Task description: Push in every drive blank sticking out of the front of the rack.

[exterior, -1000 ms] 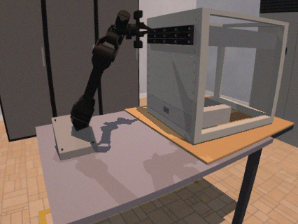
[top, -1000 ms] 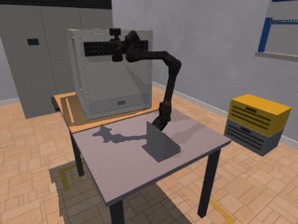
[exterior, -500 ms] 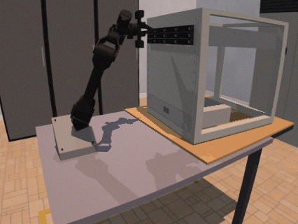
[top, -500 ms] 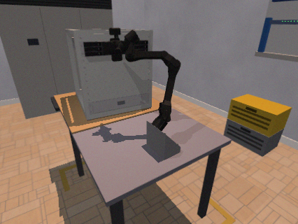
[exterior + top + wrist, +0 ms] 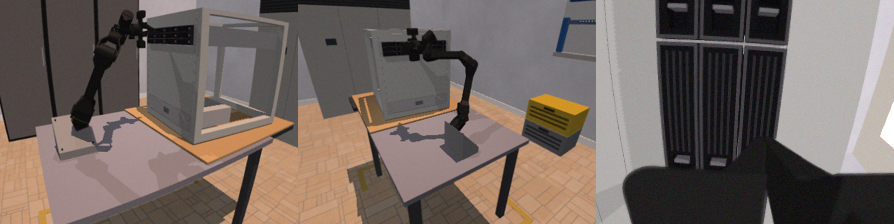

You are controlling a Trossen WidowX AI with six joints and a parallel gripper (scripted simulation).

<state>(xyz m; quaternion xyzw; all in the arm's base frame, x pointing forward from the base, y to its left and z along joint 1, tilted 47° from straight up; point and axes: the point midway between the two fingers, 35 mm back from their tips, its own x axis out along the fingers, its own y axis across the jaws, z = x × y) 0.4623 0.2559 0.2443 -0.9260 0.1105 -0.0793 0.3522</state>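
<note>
The grey open-frame rack (image 5: 413, 87) (image 5: 175, 87) stands on an orange board at the table's back. A row of black drive blanks (image 5: 392, 49) (image 5: 171, 34) (image 5: 721, 100) runs across the top of its front. My gripper (image 5: 413, 45) (image 5: 147, 29) (image 5: 762, 143) is shut with nothing in it. Its tip is at the front of the blanks, near the row's middle in the top view. In the wrist view the fingers cover the lower end of the right-hand blank (image 5: 763, 95). I cannot tell how far any blank sticks out.
The orange board (image 5: 371, 119) (image 5: 227, 143) overhangs the table. The arm's grey base block (image 5: 460, 143) (image 5: 70, 140) sits mid-table. A white box (image 5: 217, 113) lies inside the rack. A yellow and grey unit (image 5: 557, 122) stands on the floor at the right.
</note>
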